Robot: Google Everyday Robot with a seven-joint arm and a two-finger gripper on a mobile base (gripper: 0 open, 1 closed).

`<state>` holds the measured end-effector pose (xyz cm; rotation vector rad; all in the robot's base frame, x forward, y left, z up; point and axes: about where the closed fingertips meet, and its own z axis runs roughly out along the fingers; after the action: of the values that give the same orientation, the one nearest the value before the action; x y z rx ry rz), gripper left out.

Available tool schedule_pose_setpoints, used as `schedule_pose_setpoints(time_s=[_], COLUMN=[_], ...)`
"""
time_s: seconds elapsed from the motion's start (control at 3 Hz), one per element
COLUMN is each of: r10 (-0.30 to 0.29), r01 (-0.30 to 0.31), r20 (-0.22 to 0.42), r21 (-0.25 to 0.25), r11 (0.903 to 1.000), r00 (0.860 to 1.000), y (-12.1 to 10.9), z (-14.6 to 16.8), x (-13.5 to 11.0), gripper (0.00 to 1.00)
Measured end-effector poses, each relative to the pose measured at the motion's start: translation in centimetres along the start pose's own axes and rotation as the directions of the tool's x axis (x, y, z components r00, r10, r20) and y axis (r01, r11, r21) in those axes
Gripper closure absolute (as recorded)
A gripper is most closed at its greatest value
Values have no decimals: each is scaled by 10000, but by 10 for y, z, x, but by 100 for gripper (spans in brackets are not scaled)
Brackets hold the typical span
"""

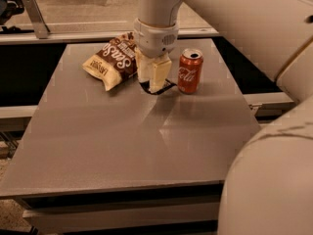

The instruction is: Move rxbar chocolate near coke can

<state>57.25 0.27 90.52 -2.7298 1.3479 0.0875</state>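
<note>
the gripper (152,83) points straight down near the far edge of the grey surface (137,151), its tip at the rxbar chocolate (164,87), of which only a dark sliver shows beneath it. the coke can (190,71) stands upright just beside it, on the far right corner's side. a crinkled chip bag (112,60) lies on the far left corner's side.

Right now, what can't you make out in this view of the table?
1. rxbar chocolate: camera view, mostly under the gripper, which sits just beside the coke can; only a dark edge shows.
2. chip bag: camera view, right end behind the gripper.
3. arm: camera view, cut off by the top and right edges.
</note>
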Motion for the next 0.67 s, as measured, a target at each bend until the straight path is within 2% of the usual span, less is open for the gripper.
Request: schedule_pose_setpoints(time_s=[0.33, 0.67], r10=[-13, -75], r01=[13, 74], r20=[-26, -28], r21=[-56, -168], r11=[10000, 9998], r00=[10000, 10000], y=[3, 0], z=[4, 6], x=[4, 2], gripper=[100, 82])
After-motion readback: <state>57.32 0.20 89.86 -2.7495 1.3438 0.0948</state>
